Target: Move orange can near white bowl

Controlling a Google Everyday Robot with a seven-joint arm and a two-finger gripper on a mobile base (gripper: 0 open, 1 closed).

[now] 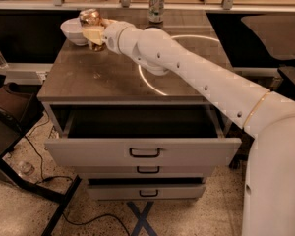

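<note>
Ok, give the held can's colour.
The orange can is orange-brown with a shiny top, clamped in the gripper beside the white bowl; camera view.

**Occluded and cropped regions**

At the far left corner of the grey-brown cabinet top (98,77), the two-finger gripper (94,33) clasps the small orange-brown metallic drink can (90,17), covering its lower body. Both hide the right side of the round white bowl (70,29). The white robot arm (211,87) is cropped at the right edge.
</note>
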